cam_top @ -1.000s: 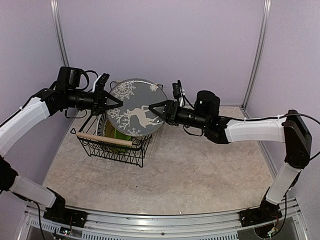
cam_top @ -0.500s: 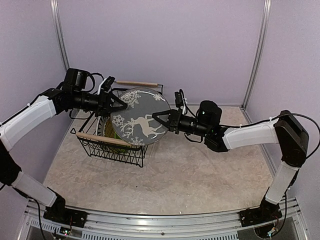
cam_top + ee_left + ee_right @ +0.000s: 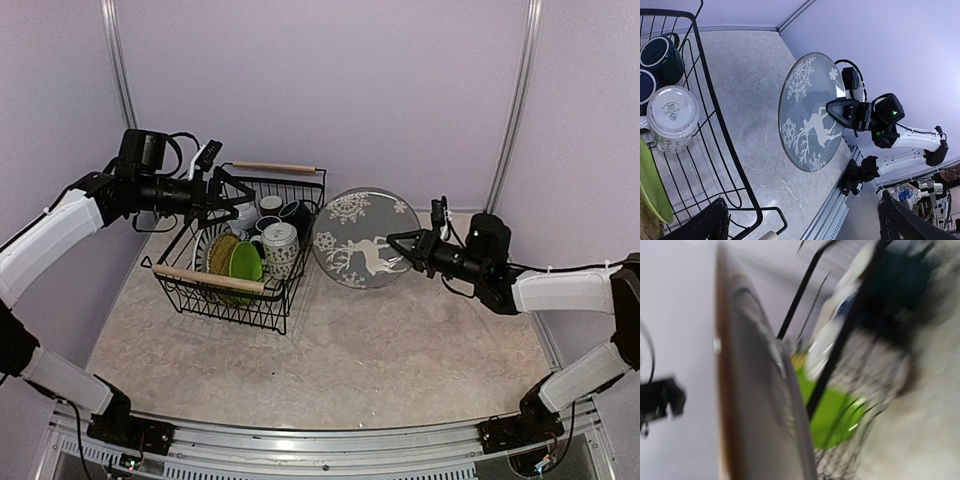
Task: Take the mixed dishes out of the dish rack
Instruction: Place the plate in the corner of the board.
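Lilac walls, left fingers (image 3: 707, 226) apart, right fingers (image 3: 840, 111) clamping reindeer plate (image 3: 805, 115), close-up blurred.

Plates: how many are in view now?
3. The reindeer plate is in the right gripper, outside the dish rack; the lime green plate and woven yellow plate stand inside it. More may be hidden.

From above and behind the arm bases (image 3: 130, 435), the top camera takes in the whole desk (image 3: 350, 350). The left wrist camera looks out between its fingers (image 3: 707, 225) at the reindeer plate (image 3: 800, 100) (pressed close and blurred in the right wrist view); all three share the dish rack (image 3: 208, 281).
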